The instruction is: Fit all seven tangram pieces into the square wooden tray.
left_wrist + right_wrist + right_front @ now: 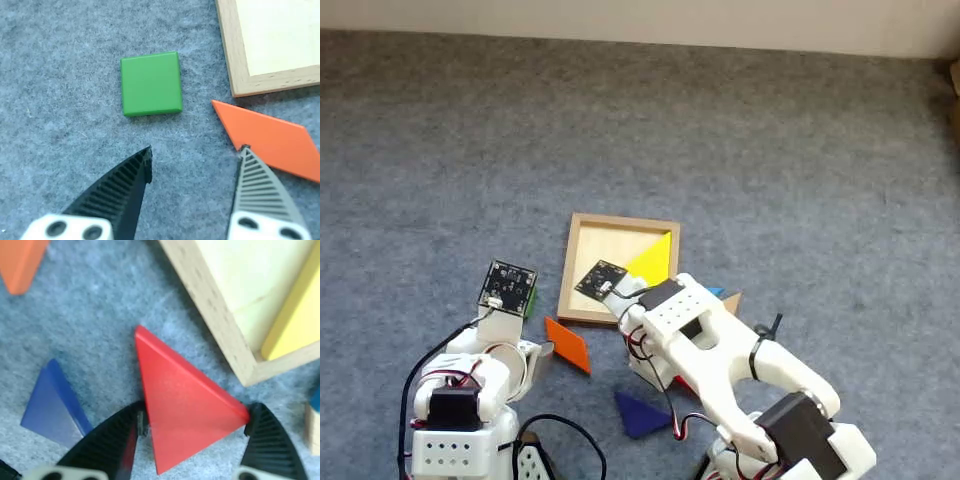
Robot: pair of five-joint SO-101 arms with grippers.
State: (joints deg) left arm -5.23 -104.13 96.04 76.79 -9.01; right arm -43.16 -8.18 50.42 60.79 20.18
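The square wooden tray [582, 232] holds a yellow triangle [655, 258]. In the left wrist view a green square [151, 83] lies on the mat just ahead of my open left gripper [195, 154], which holds nothing. An orange parallelogram [272, 140] lies beside one fingertip [244, 152], below the tray's corner [239, 60]. My right gripper [197, 415] is closed against both sides of a red triangle [185, 410], close to the tray's outer edge [220, 325]. A dark blue triangle [52, 405] lies beside it.
A small blue piece [715, 292] and a wood-coloured piece [732, 300] lie off the tray's near right corner. The dark blue triangle [640, 412] and the orange parallelogram [568, 343] sit between the arms. Bare grey mat stretches beyond the tray.
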